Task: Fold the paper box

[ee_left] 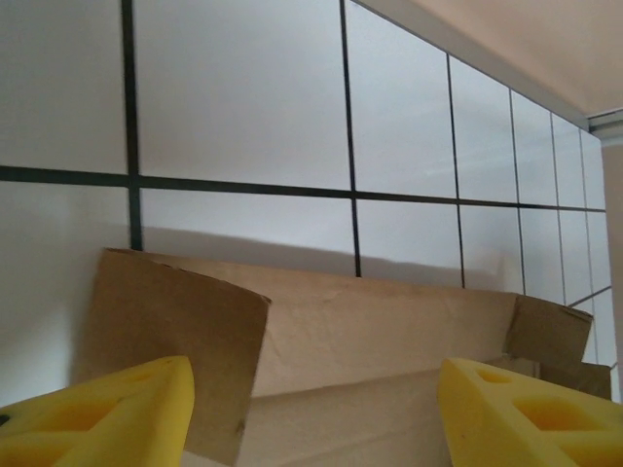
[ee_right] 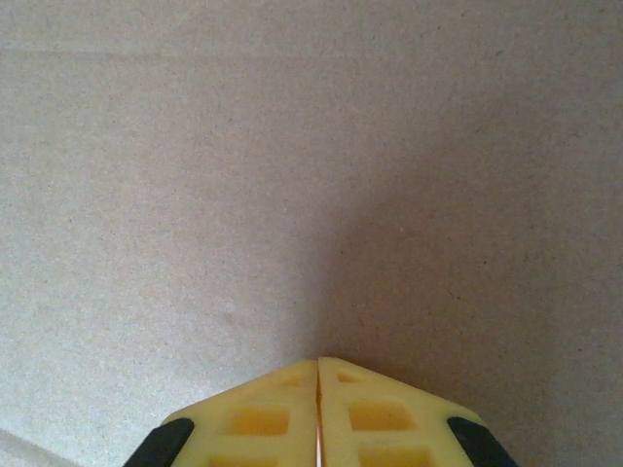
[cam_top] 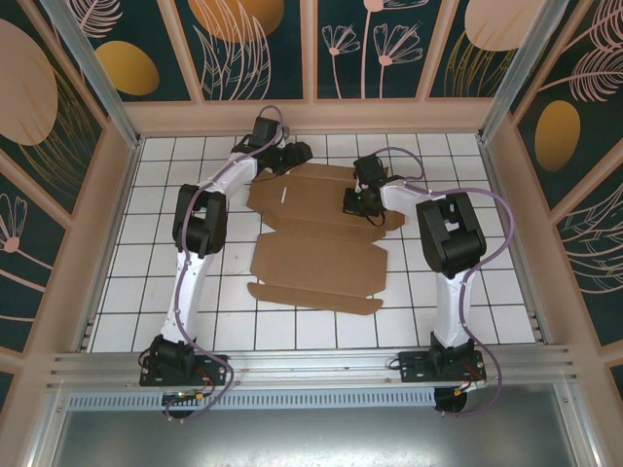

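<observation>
From above, the right end effector (cam_top: 362, 201) hides part of the far panel of the paper box (cam_top: 316, 261).

Two arms, left arm (cam_top: 183, 292) and right arm (cam_top: 450, 302): white tubular links, black joint housings, black base mounts, lilac cables looped alongside. Left hand (ee_left: 316, 375), right hand (ee_right: 318, 366): yellow moulded fingers (ee_right: 263, 420), square recesses, black edging.

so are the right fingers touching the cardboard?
Cannot tell. Right wrist view has the shut fingers aimed at the cardboard, shadow running up to their tips, contact point hidden.
</observation>
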Controlling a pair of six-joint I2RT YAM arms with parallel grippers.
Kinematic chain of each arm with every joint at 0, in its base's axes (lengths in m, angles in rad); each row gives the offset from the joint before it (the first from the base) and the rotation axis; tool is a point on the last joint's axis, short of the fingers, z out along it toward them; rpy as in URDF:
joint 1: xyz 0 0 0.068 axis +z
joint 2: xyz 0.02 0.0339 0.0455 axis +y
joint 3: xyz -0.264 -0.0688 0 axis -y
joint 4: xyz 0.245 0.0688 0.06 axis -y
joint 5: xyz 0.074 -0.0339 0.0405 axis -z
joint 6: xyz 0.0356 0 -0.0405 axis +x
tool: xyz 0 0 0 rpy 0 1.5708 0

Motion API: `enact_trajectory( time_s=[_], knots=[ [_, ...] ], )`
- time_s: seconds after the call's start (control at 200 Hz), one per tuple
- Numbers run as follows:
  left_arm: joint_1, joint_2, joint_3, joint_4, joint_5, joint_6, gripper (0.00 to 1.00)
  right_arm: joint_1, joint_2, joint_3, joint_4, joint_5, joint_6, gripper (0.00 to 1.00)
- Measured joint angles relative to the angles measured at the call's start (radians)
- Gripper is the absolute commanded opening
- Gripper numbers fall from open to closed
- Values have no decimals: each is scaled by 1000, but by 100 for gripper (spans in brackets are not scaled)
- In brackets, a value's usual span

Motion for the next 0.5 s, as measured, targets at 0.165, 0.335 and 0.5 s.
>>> enact_trajectory(
  time_s=[0.165,0.335,0.5],
  knots=[
    [-2,25,20,12,19,-22,67,1,5,7,0,0,0,10],
    [-2,62,27,22,36,-39,66,2,6,8,1,0,0,13],
    [-2,23,-5,24,33,-43,67,1,3,-8,28,-14,49,23]
  ],
)
